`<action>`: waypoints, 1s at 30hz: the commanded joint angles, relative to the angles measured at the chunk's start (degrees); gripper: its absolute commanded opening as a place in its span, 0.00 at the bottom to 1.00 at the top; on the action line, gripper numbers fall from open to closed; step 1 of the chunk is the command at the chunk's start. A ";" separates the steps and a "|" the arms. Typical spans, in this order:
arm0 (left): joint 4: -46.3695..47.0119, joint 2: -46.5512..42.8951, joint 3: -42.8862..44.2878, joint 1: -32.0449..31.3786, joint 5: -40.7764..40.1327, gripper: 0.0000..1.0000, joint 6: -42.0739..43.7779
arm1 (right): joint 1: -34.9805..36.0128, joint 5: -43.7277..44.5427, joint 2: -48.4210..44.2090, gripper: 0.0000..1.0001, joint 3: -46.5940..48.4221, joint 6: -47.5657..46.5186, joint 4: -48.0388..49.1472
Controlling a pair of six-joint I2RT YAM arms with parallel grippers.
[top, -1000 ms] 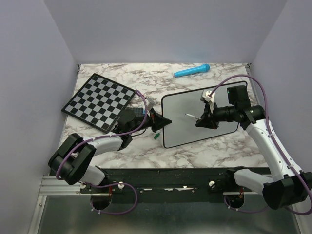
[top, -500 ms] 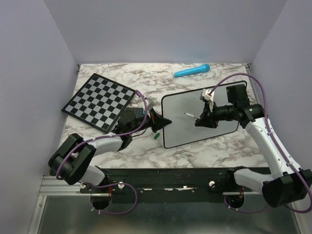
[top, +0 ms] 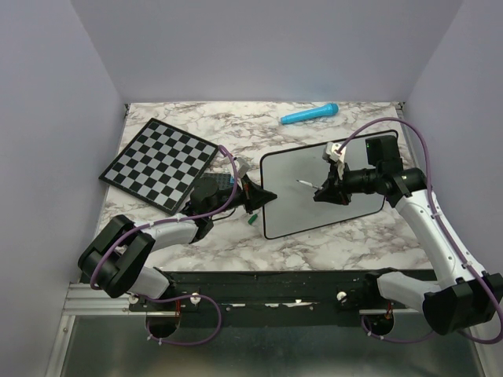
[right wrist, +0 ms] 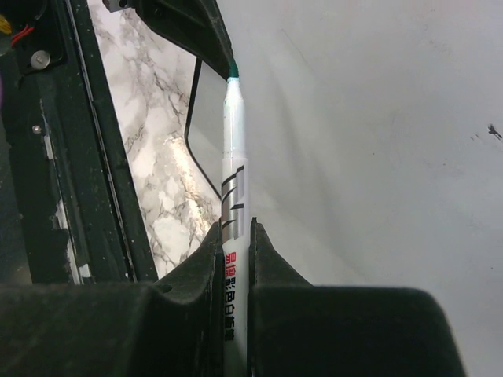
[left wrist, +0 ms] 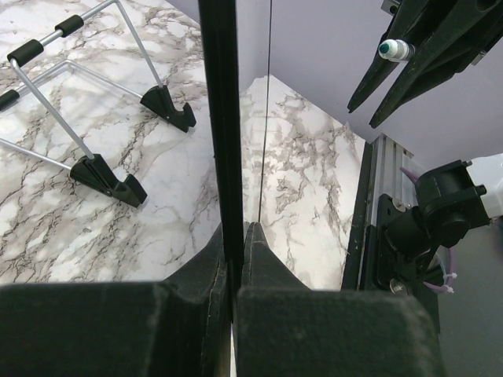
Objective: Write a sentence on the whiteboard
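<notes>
White-grey marble tabletop (top: 236, 243); black-framed rectangular whiteboard (top: 295, 214) centre-right of frame; left fingers (left wrist: 200, 271) clamped on its left edge; right fingers (right wrist: 196, 271) gripping green-tipped white marker (right wrist: 233, 181) over board middle

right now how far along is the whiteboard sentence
Done: the left pincer is shut on the whiteboard edge, and the right pincer grips an uncapped green marker. In hand: the tip is aimed at the board. Left: all the writing; no words show yet.

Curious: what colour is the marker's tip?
Green tip on the white marker; clearest in right wrist view.
</notes>
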 commanded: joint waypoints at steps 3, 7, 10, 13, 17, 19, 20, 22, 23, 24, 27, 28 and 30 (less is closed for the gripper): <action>-1.92 -0.22 -0.82 0.04 -4.55 0.00 4.80 | -0.44 -1.26 -1.14 0.00 -1.28 -0.55 3.27; -1.84 -0.22 -0.91 -0.05 -4.55 0.00 4.80 | -0.36 -2.14 -1.67 0.00 -2.42 -0.03 4.85; -1.83 -0.31 -0.82 -0.05 -4.81 0.00 4.62 | -0.36 -3.02 -1.58 0.01 -1.73 1.28 4.86; -1.75 -0.22 -0.82 -0.14 -5.08 0.00 4.54 | -0.36 -4.07 -0.61 0.00 0.03 1.91 3.72; -1.66 -0.31 -1.00 -0.31 -5.43 0.00 4.45 | -0.01 -2.94 -0.79 0.01 -0.49 3.93 6.61; -1.57 -0.31 -1.26 -0.40 -5.60 0.00 4.45 | 0.60 -2.41 -0.35 0.01 -0.58 3.93 7.14; -1.57 -0.39 -1.26 -0.40 -5.60 0.00 4.45 | 0.87 -1.88 -0.17 0.00 -0.67 3.93 7.23; -1.48 -0.31 -1.35 -0.40 -5.52 0.00 4.54 | 1.40 -1.79 0.27 0.00 -0.67 3.75 7.58; -1.66 -0.31 -1.35 -0.40 -5.60 0.00 4.62 | 1.57 -1.62 0.35 0.00 -0.58 3.75 7.75; -1.57 -0.31 -1.35 -0.40 -5.60 0.00 4.71 | 1.84 -1.35 0.62 0.00 -0.32 3.67 7.76; -2.10 -0.48 -1.18 -0.49 -5.60 0.00 4.80 | 2.28 -0.91 1.23 0.01 1.26 3.14 7.05; -2.10 -0.57 -1.18 -0.49 -5.60 0.00 4.80 | 2.28 -1.00 1.41 0.01 1.53 3.14 6.97; -2.19 -0.66 -1.00 -0.66 -5.60 0.00 4.80 | 2.54 -0.82 1.41 0.01 2.14 3.40 6.88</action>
